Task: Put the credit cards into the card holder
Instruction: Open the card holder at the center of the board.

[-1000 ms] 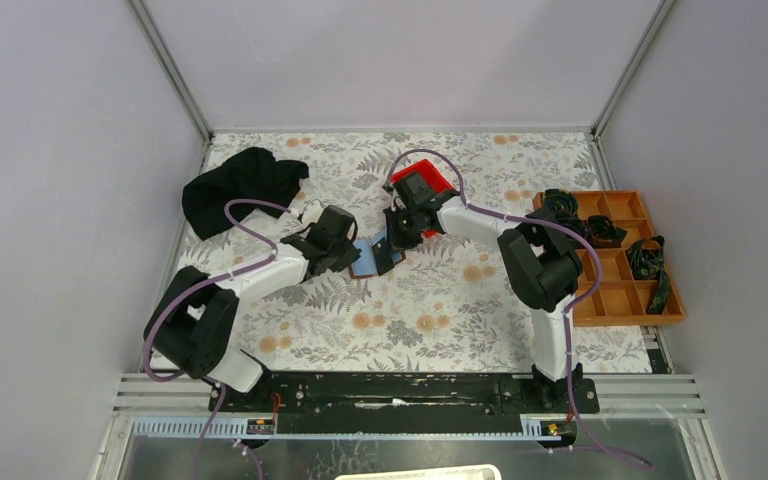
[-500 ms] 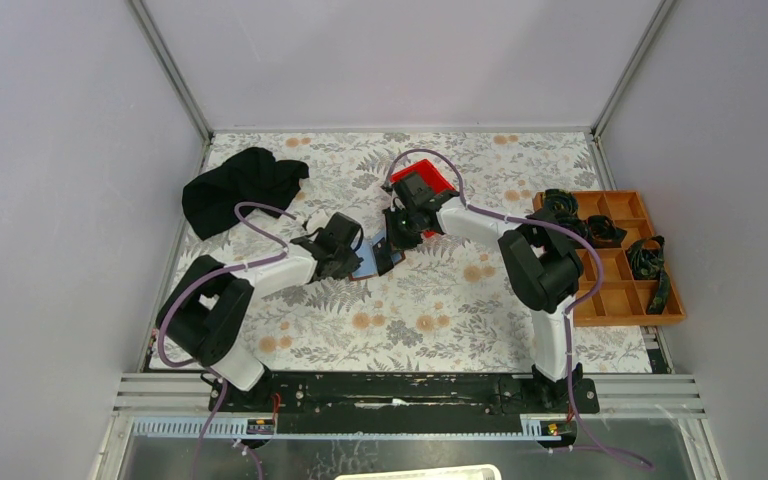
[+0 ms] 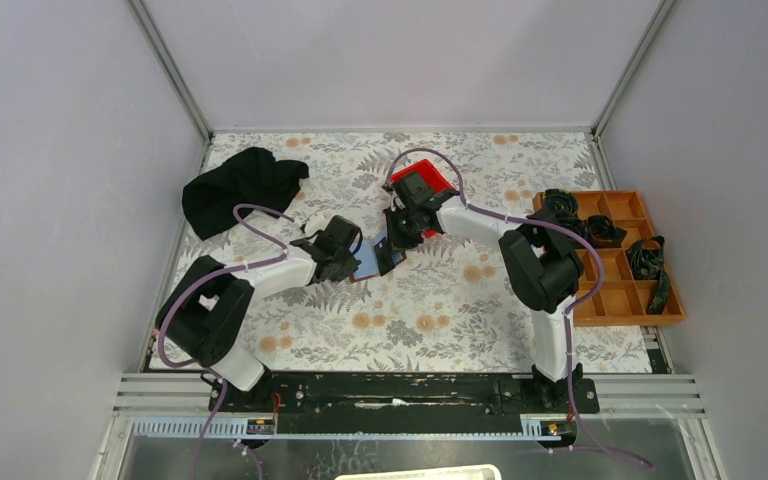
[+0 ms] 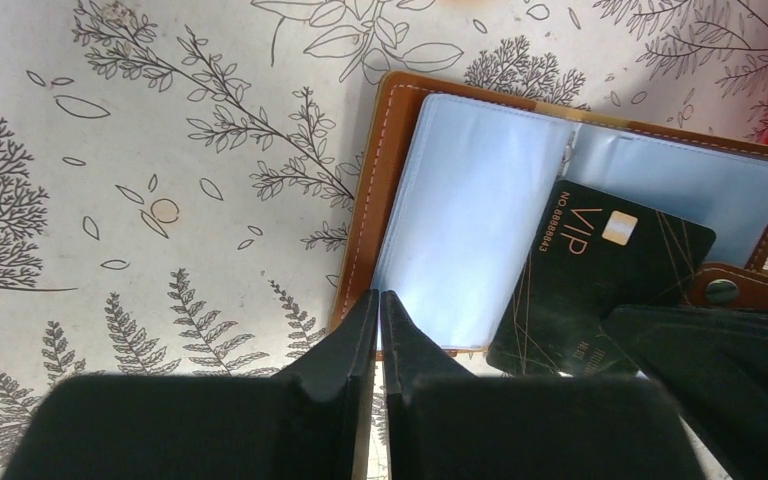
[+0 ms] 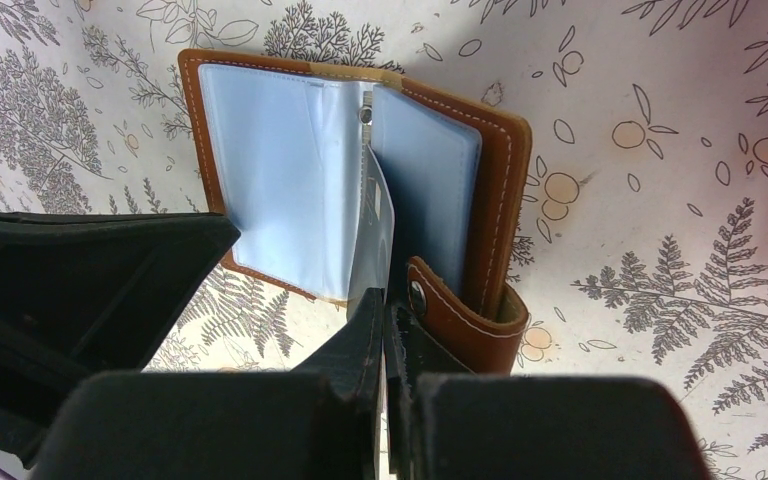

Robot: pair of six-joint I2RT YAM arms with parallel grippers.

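Left gripper (image 4: pixel 380 300): fingers pressed together, tips at the lower edge of the open wallet (image 4: pixel 460 210); cannot tell whether anything is caught between them. Right gripper (image 5: pixel 385 310): fingers also pressed together, closed on the black card, seen nearly edge-on, which rises from the wallet's spine. In the left wrist view the black card (image 4: pixel 600 280), marked VIP with a gold chip, runs in under this gripper at lower right. The card stands up from the wallet by the spine, held by the right gripper, and I cannot tell whether any of it is in a pocket. The wallet is spread flat on the floral surface (image 3: pixel 440 310), brown cover down and light blue sleeves up. Its clasp tab (image 5: pixel 460 320) curls up just beside the right gripper. Top view: the wallet sits just left of frame centre, between the two grippers, which meet over it. A red bin (image 3: pixel 438 180) is just above the right gripper. An orange tray (image 3: pixel 620 297) with dark items is at the right edge. A black cloth (image 3: pixel 235 190) is bunched at upper left, well apart from the wallet.
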